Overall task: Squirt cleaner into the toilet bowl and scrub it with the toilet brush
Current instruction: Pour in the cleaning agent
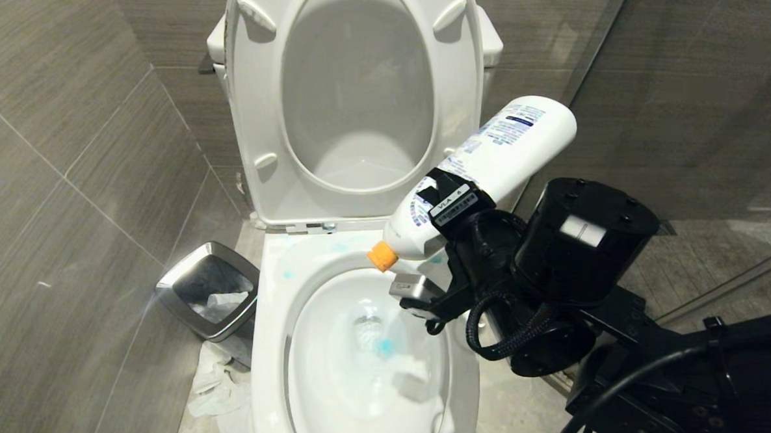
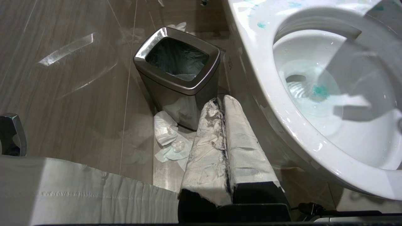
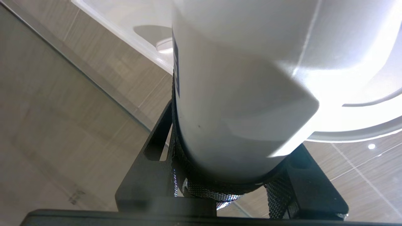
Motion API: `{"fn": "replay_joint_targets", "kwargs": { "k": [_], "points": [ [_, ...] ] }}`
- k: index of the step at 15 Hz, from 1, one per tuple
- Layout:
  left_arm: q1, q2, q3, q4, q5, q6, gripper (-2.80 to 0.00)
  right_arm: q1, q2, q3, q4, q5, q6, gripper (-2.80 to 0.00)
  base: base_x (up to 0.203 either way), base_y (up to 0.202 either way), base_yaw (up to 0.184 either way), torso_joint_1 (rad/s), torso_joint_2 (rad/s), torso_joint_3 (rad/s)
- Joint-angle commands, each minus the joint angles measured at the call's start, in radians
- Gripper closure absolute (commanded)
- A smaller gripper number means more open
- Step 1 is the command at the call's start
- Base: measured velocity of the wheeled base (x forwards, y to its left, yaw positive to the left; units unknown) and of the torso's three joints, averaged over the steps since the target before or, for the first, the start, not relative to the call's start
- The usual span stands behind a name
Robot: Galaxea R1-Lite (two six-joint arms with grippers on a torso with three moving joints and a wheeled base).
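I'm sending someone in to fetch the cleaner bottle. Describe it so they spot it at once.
Find the white toilet bowl with its seat raised. Over the bowl's rear rim, the right gripper holds a white bottle tilted nozzle-down. Its orange cap and printed blue label set it apart from the steel waste bin and the crumpled tissue on the floor.

We note a matte black right arm with a cylindrical joint housing bearing recessed screws and a white rectangular label. A braided black cable loops beneath it, and a smooth black cable runs along the lower link. The right claw carries a white tag with black lettering. The left claw has two long fingers wrapped in worn white tape over black bases.
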Motion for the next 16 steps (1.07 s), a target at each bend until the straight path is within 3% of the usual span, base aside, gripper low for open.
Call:
{"fn": "replay_joint_targets", "kwargs": {
  "k": [1,5,8,11,13,16],
  "points": [
    [0.000,0.000,0.000,0.000,0.000,0.000,0.00,0.000,-0.001,-0.003,-0.006,-0.012,0.030,0.00,0.000,0.000,0.000,0.000,0.00,0.000],
    [0.000,0.000,0.000,0.000,0.000,0.000,0.00,0.000,-0.006,-0.007,-0.005,-0.047,0.264,0.00,0.000,0.000,0.000,0.000,0.00,0.000],
    [0.000,0.000,0.001,0.000,0.000,0.000,0.00,0.000,-0.026,-0.018,-0.006,-0.130,0.473,0.00,0.000,0.000,0.000,0.000,0.00,0.000],
    [0.000,0.000,0.000,0.000,0.000,0.000,0.00,-0.003,-0.078,-0.033,-0.006,-0.187,0.629,0.00,0.000,0.000,0.000,0.000,0.00,0.000],
    [0.000,0.000,0.000,0.000,0.000,0.000,0.00,-0.004,-0.087,-0.039,-0.003,-0.208,0.799,0.00,0.000,0.000,0.000,0.000,0.00,0.000],
    [0.000,0.000,0.000,0.000,0.000,0.000,0.00,-0.018,-0.118,-0.059,0.002,-0.334,0.965,0.00,0.000,0.000,0.000,0.000,0.00,0.000]
  ]
}}
